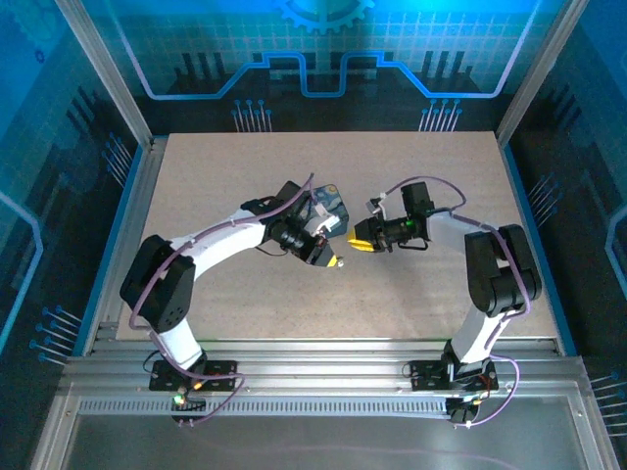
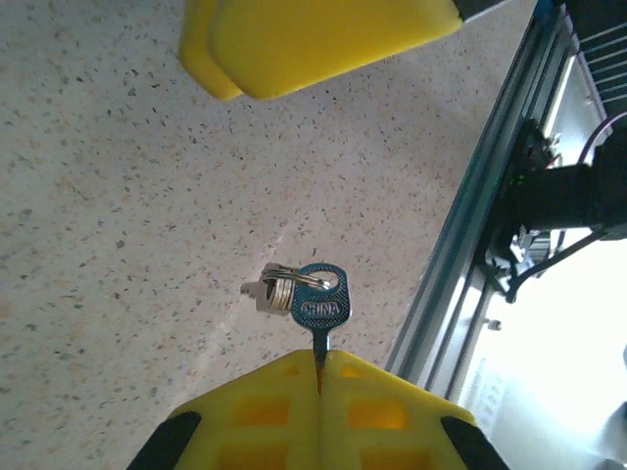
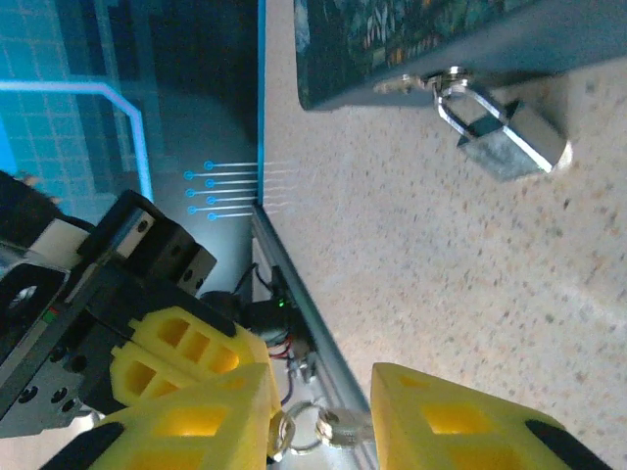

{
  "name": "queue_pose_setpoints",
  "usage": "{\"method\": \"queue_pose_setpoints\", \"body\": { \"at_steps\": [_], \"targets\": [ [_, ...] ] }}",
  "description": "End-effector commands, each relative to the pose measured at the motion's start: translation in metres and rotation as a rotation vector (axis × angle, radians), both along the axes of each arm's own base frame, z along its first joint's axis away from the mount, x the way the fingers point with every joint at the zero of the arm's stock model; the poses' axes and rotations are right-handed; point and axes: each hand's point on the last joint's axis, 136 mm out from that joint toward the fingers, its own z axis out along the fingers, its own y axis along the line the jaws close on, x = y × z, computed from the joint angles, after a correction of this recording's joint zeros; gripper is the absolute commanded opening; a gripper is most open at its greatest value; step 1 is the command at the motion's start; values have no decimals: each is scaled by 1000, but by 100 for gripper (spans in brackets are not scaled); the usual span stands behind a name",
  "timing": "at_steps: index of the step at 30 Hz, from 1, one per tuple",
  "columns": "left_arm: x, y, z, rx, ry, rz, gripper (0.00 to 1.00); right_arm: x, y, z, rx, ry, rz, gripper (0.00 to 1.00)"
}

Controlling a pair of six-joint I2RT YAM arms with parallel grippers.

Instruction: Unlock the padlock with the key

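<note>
Speckled tabletop (image 2: 98, 196); left gripper (image 2: 318, 377) pinches thin metal key (image 2: 321, 304).

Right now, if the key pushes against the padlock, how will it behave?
The padlock is joined to the box only by its shackle through the hasp, so it will likely swing or twist away. It looks like solid metal: probably stiff and heavy for its size. Its smooth faces may be slippery to pinch.

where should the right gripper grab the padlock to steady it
Pinch the padlock by its squarish body, across the broad flat faces. Its shackle is hooked to the box, so come from the open table side, away from the box, likely leaving the bottom end free for the key.
</note>
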Motion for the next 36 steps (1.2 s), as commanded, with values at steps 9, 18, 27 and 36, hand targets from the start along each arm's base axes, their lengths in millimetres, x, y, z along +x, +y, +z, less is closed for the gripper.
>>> {"method": "queue_pose_setpoints", "body": {
  "at_steps": [9,18,27,36],
  "targets": [
    [20,2,35,-34,-323,-86,0,-33,18,36,78,108,77,34],
    [20,2,35,-43,-344,-95,0,-34,24,37,68,107,75,29],
    [14,3,33,-48,-332,-112,0,-38,36,40,54,95,104,20],
    [10,9,29,-29,-333,-123,0,-38,21,35,36,98,72,29]
  ]
}}
